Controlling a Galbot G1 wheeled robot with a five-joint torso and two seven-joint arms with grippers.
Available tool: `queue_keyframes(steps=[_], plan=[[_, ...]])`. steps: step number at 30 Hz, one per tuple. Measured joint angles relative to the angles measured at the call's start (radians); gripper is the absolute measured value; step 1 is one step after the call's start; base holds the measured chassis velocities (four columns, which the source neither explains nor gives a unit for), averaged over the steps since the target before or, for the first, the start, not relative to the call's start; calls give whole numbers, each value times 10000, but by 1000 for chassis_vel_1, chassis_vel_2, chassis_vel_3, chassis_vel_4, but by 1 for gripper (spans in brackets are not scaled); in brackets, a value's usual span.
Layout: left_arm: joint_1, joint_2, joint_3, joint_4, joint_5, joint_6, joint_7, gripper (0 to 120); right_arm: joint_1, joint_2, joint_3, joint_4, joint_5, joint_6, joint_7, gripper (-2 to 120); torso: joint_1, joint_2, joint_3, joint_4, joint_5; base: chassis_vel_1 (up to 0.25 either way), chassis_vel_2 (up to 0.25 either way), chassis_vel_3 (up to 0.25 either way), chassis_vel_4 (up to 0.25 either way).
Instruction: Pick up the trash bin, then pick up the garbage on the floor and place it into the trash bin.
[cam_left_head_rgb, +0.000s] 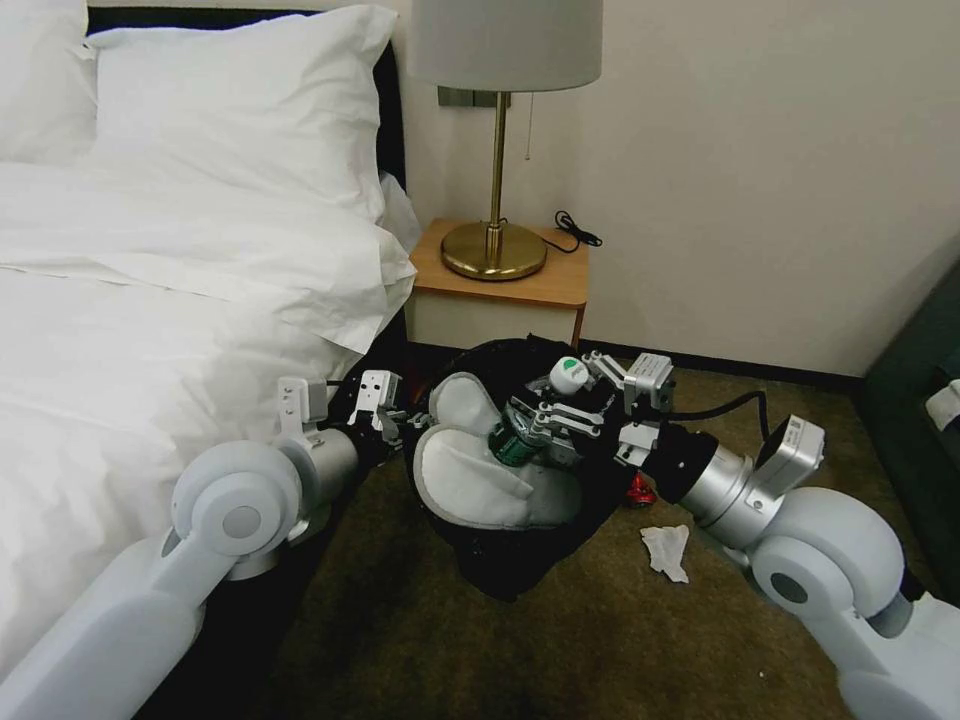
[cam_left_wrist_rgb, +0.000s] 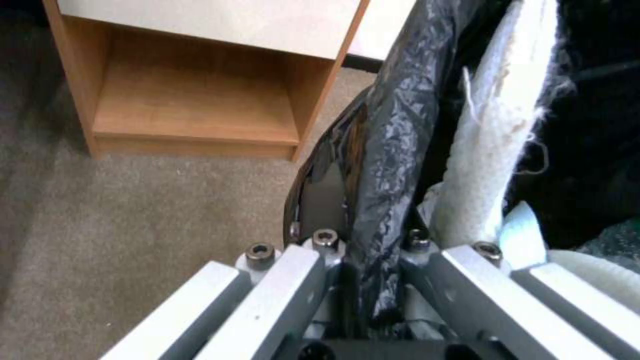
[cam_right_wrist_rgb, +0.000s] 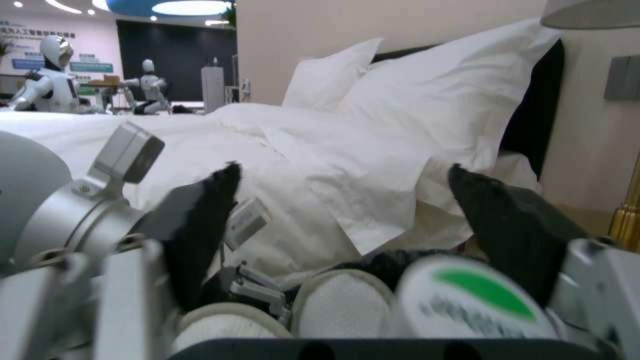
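My left gripper (cam_left_head_rgb: 400, 415) (cam_left_wrist_rgb: 363, 245) is shut on the rim of the black trash bin (cam_left_head_rgb: 520, 560) (cam_left_wrist_rgb: 393, 125) and holds it off the carpet, tilted. Two white slippers (cam_left_head_rgb: 470, 470) (cam_left_wrist_rgb: 487, 140) (cam_right_wrist_rgb: 340, 305) stick out of its mouth. Over that mouth is my right gripper (cam_left_head_rgb: 530, 430) (cam_right_wrist_rgb: 343, 172), its black fingers (cam_right_wrist_rgb: 513, 225) spread wide. A green bottle with a white and green cap (cam_left_head_rgb: 515, 442) (cam_right_wrist_rgb: 467, 300) lies between them, close to the palm. On the floor by the bin lie a crumpled white tissue (cam_left_head_rgb: 665, 550) and a crushed red can (cam_left_head_rgb: 640, 490).
The white bed (cam_left_head_rgb: 150, 330) runs along my left side. Just behind the bin stands a wooden nightstand (cam_left_head_rgb: 500, 285) (cam_left_wrist_rgb: 193, 100) with a brass lamp (cam_left_head_rgb: 495, 240) on it. Dark furniture (cam_left_head_rgb: 920, 430) sits at the right edge. Open carpet (cam_left_head_rgb: 500, 650) lies in front.
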Motion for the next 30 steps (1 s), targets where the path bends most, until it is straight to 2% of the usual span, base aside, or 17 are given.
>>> queue_keyframes(steps=[2,4,8,14,23,26,28,30], plan=[[0,2,0,0,1,0,3,1,2,1,37,22,26,-11,-1,90,0,0,0,0,0,0,0,0,0],[-6,3,0,0,9,1,8,1,18,-8,159,63,111,-15,-1,102,0,0,0,0,0,0,0,0,0],[-7,-6,4,0,20,1,12,1,53,-30,301,111,244,-15,4,109,0,-1,0,0,0,0,0,0,0],[-19,-33,20,3,43,1,6,1,67,-48,403,134,317,1,23,114,1,0,0,0,2,0,0,0,0],[12,-23,-34,127,178,1,14,1,502,-4,566,288,796,8,273,112,1,0,0,-3,1,0,0,0,0],[14,-25,-35,154,194,1,17,1,674,-3,601,358,1010,-32,367,108,0,0,0,-2,1,0,0,0,0],[15,-27,-51,158,199,1,27,1,887,-2,702,469,1316,-159,588,102,1,0,0,-1,1,0,0,0,0],[14,-28,-57,156,198,1,28,1,909,-3,726,470,1339,-167,621,102,1,0,0,-1,1,0,0,0,0]])
